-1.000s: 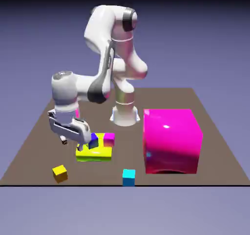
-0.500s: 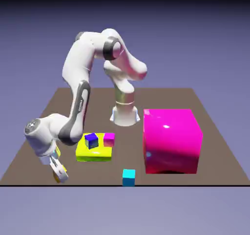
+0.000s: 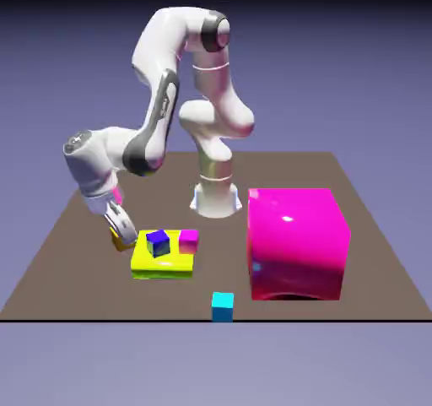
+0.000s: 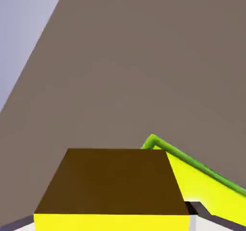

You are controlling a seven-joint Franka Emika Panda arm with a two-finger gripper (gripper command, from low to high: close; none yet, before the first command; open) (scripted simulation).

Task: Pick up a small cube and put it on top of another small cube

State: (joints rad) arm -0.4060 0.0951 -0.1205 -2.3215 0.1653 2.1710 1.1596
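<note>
Item in transit: golden-yellow cube [image 4: 113,189] clamped in my claw [image 3: 122,234], clear of table [image 3: 76,261]; next, centre it over dark blue cube [image 3: 158,243].

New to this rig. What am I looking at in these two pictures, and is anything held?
It's a rendered simulation: a white robot arm bolted to a brown table. The exterior view is a fixed camera; the hand view looks along the end effector. That end effector is shut on the golden-yellow cube, which looms large in the hand view. On the table lie a yellow-green slab carrying a dark blue cube and a magenta cube, a cyan cube, and a big magenta block.
</note>
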